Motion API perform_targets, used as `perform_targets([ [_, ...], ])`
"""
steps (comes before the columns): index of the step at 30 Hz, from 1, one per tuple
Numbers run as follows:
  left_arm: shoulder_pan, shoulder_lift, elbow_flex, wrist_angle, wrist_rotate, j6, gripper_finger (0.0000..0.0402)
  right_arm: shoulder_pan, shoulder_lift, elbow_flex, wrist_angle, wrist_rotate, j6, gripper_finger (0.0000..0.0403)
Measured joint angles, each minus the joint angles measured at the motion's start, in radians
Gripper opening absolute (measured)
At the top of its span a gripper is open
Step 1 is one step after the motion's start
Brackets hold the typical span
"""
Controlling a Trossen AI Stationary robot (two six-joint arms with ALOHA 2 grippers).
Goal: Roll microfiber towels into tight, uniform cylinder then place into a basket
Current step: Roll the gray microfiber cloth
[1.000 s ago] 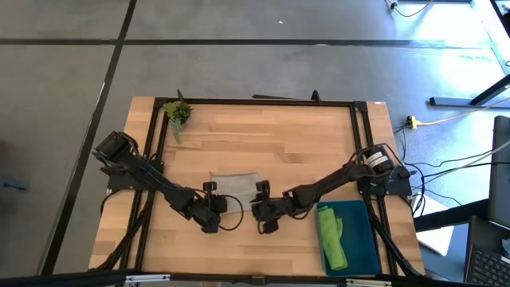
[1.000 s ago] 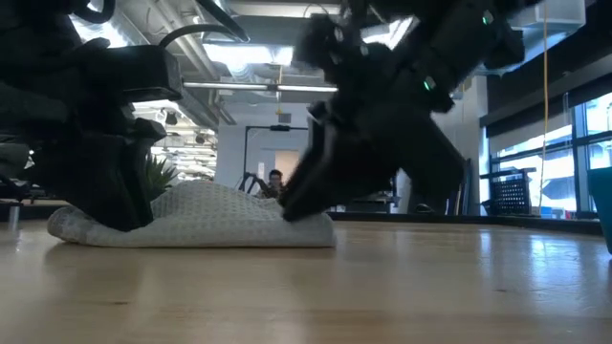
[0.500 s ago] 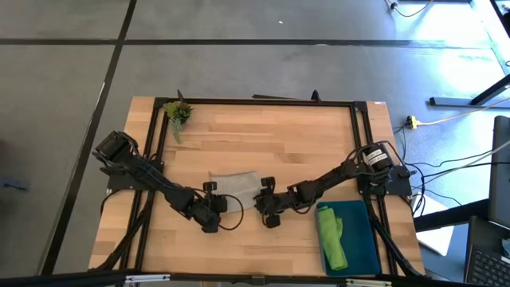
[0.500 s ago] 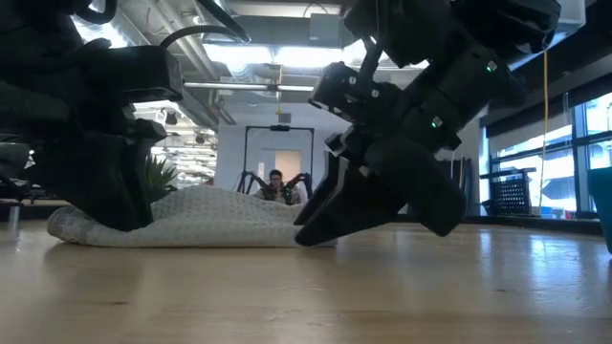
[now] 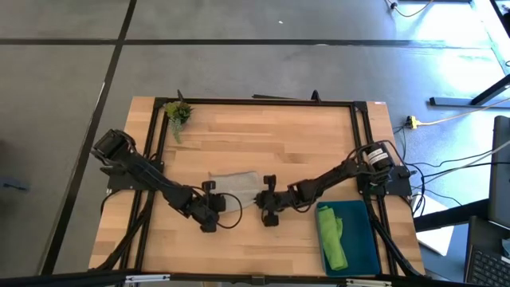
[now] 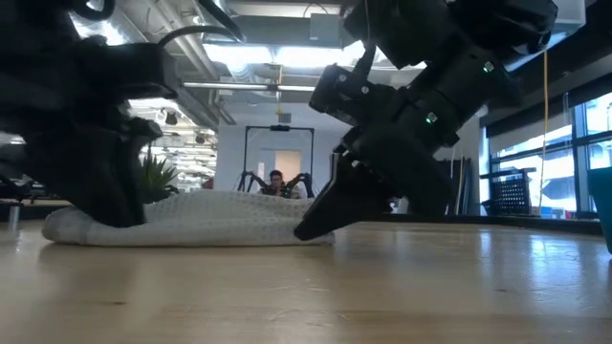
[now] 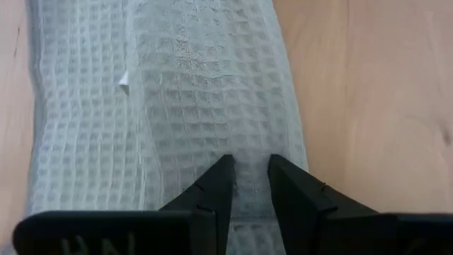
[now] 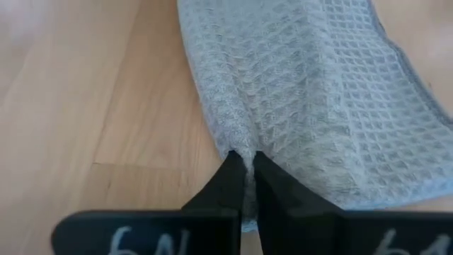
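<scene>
Waffle-weave pale grey-beige cloth, pinched at the right end mid-bench.
Left gripper sits part open over one end, right gripper nips the other; lime green cloth (crumpled) lies in the rectangular teal plastic bin at the bench's near right corner.

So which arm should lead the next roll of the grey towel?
Probably the right. Its gripper is pinched shut on the grey towel's edge at the end nearest the basket. The left gripper is only over its end, with its fingers set slightly apart.

Dark jointed arms, black tapered pincer fingers
</scene>
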Motion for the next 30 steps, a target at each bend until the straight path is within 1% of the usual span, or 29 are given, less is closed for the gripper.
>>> perform_targets([
  [3, -0.001, -0.061, -0.003, -0.026, 0.01, 0.015, 0.0087, -0.002, 0.0, -0.001, -0.001, -0.014, 0.015, 0.0017],
  [6, -0.002, -0.126, -0.002, -0.021, -0.009, 0.055, 0.0087, -0.003, 0.001, -0.001, -0.002, -0.019, 0.021, 0.0017],
  [7, -0.002, -0.143, -0.001, -0.014, -0.03, 0.07, 0.0087, -0.003, 0.001, -0.001, -0.002, -0.024, 0.023, 0.0017],
  [10, 0.003, -0.175, 0.0, 0.008, -0.135, 0.107, 0.0087, -0.004, 0.001, -0.002, -0.003, -0.028, 0.027, 0.0017],
  [12, 0.022, -0.176, 0.001, 0.027, -0.16, 0.133, 0.0087, -0.004, 0.002, -0.002, -0.003, -0.03, 0.028, 0.0017],
  [20, 0.119, -0.06, 0.004, 0.11, -0.167, 0.193, 0.0087, -0.005, 0.003, 0.001, -0.006, -0.046, 0.03, 0.0017],
  [27, 0.136, 0.049, 0.003, 0.111, -0.128, 0.158, 0.0087, -0.005, -0.001, 0.001, -0.007, -0.094, 0.058, 0.0017],
  [30, 0.136, 0.081, 0.009, 0.12, -0.141, 0.15, 0.0087, -0.006, -0.012, 0.001, -0.008, -0.152, 0.059, 0.0017],
])
